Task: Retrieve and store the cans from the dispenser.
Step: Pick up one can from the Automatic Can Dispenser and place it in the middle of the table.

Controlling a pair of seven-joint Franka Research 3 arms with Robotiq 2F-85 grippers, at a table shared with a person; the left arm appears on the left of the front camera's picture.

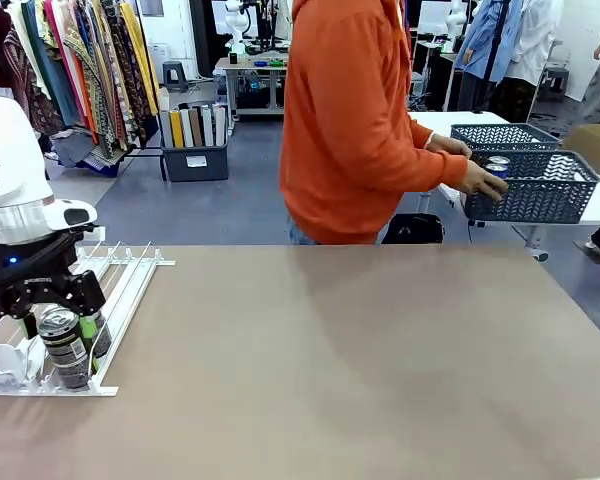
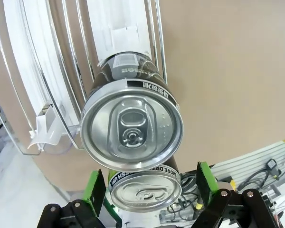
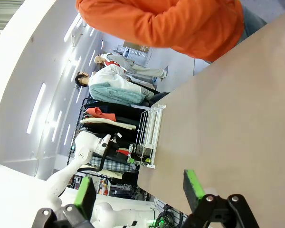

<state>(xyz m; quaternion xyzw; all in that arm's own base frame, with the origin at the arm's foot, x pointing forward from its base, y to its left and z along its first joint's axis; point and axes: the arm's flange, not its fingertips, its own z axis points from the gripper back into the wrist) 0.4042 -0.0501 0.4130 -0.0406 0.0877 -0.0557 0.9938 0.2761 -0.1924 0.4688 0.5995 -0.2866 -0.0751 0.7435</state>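
Straddling a dark can at the dispenser's stop end, left gripper jaws open; right gripper jaws apart, empty. Likely slick, dentable: pinch mid-body gently

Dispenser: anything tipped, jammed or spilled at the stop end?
Nothing stands out. Two cans stand at the near end of the dispenser, tops intact, no spill. The left gripper straddles one of them.

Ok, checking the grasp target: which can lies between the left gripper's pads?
The lower can, rimmed MORE DRINK, framed by the green pads; the other can lies above it on the dispenser rails.
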